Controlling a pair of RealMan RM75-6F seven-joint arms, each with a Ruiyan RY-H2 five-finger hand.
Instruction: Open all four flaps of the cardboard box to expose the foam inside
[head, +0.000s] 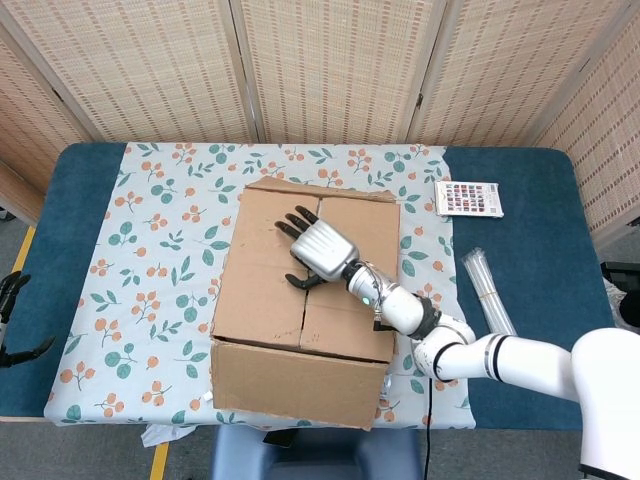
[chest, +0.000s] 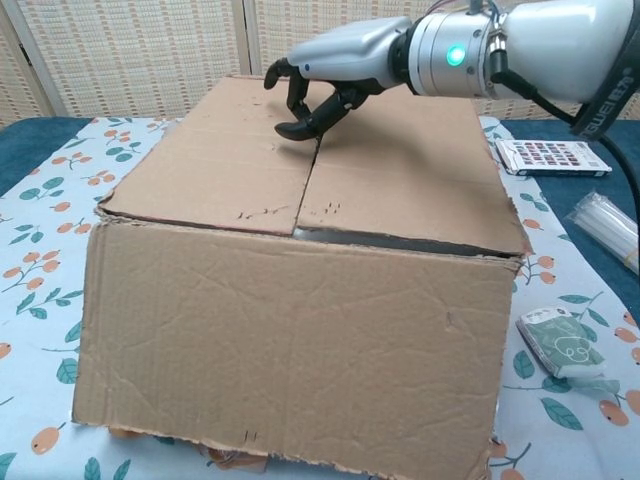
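The cardboard box (head: 262, 262) (chest: 300, 330) stands on the floral cloth with its top flaps lying flat and closed. They meet at a centre seam (head: 304, 312) (chest: 308, 180), and no foam shows. My right hand (head: 319, 249) (chest: 322, 82) hovers over the far half of the lid with its fingers spread and bent downward. Its thumb tip is close above the cardboard just left of the seam, and it holds nothing. My left hand (head: 9, 291) shows only as dark fingers at the far left edge of the head view, off the table, apart and empty.
A colour card (head: 468, 198) (chest: 552, 157) lies at the back right. A bundle of clear tubes (head: 488, 295) (chest: 610, 225) lies right of the box. A small wrapped packet (chest: 565, 342) sits by the box's front right corner. Woven screens stand behind the table.
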